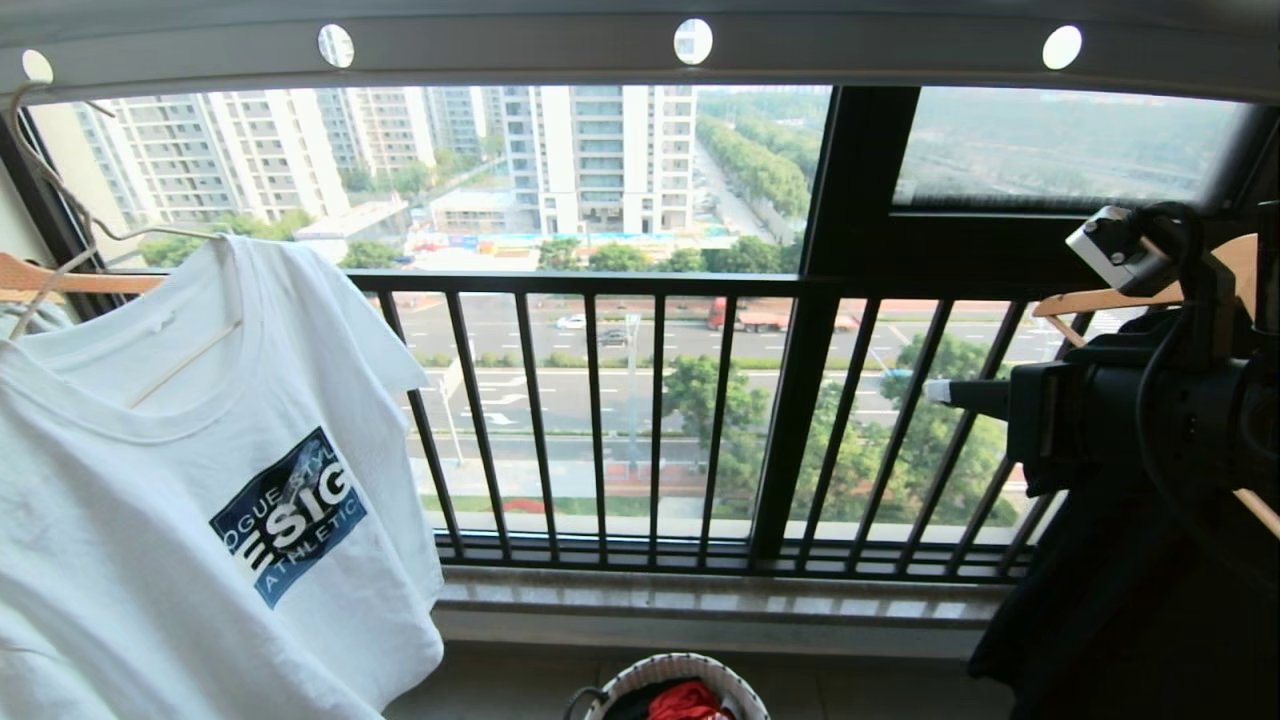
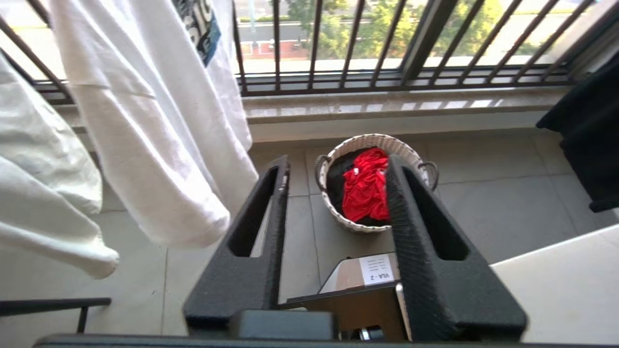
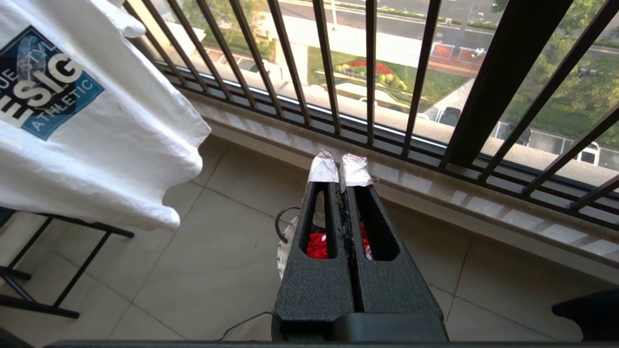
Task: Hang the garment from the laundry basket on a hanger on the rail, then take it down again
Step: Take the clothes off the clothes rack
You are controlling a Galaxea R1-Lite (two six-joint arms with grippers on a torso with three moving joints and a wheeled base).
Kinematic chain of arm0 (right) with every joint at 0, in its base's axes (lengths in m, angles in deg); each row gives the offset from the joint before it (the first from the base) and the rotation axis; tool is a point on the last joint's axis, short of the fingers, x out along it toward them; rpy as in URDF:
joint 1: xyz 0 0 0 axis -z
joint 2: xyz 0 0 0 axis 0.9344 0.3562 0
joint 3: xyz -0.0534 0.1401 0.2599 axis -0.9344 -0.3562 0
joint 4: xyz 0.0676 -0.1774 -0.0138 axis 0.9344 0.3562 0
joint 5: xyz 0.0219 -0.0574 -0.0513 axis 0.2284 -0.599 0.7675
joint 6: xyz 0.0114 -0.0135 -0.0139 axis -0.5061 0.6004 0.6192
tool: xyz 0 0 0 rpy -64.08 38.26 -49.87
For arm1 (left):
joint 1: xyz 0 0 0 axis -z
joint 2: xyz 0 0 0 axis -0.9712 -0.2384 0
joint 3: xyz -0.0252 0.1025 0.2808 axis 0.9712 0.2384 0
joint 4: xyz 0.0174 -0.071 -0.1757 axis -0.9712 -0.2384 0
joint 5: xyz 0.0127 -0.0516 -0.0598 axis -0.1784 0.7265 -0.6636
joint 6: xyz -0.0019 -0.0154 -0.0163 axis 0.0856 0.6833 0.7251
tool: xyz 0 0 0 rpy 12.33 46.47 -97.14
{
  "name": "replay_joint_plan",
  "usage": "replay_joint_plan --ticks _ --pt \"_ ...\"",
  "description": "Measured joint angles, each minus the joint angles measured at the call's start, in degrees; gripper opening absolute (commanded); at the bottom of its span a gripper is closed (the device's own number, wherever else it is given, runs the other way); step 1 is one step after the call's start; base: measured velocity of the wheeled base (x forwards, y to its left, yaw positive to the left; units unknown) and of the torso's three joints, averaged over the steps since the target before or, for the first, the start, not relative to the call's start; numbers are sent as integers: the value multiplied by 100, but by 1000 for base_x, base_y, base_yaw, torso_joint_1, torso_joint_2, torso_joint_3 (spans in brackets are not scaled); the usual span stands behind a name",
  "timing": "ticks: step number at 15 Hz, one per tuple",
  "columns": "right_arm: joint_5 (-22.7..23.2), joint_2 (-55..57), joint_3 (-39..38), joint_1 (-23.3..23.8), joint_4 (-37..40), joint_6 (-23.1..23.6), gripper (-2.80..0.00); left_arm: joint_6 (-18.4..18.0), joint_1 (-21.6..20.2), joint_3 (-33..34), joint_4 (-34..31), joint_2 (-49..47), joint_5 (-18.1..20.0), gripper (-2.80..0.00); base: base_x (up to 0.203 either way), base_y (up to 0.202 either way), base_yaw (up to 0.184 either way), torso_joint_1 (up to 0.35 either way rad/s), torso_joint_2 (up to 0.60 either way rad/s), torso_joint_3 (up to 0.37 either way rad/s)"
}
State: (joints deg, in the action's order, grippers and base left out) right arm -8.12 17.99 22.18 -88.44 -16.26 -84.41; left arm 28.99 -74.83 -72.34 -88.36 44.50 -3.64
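The white T-shirt garment [image 1: 150, 520] with its dark blue chest print hangs at the left on the thin cream hanger [image 1: 70, 215]. The hanger's hook sits at a hole of the pale grey rail [image 1: 520, 45] overhead. My left gripper [image 2: 338, 164] is out of the head view; it is open and empty, to the right of the garment's [image 2: 154, 145] hanging hem and above the laundry basket [image 2: 367, 140]. My right gripper [image 3: 340, 169] is shut on nothing, taped tips together, and is held out at the right [image 1: 935, 390]. The garment [image 3: 96, 145] hangs off to its side.
The laundry basket [image 1: 690, 668] on the tiled floor holds a red garment [image 2: 365, 188] on dark cloth. A black barred railing [image 1: 620, 420] closes the window. Wooden hangers [image 1: 60, 280] hang at both ends, with dark clothing [image 1: 1100, 620] at the right. A black rack frame [image 3: 48, 270] stands below the T-shirt.
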Motion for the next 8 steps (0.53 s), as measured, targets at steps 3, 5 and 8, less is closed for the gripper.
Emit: replay_joint_plan --ticks 3,5,8 --pt "-31 -107 -55 21 9 0 -280 13 0 125 -1 447 671 -280 0 0 0 0 0 0" --pt "-166 -432 -248 24 25 15 -280 53 -4 202 -6 851 722 -280 0 0 0 0 0 0" --pt "-317 -1181 -582 27 158 243 -280 306 -24 234 -1 1302 723 -280 0 0 0 0 0 0"
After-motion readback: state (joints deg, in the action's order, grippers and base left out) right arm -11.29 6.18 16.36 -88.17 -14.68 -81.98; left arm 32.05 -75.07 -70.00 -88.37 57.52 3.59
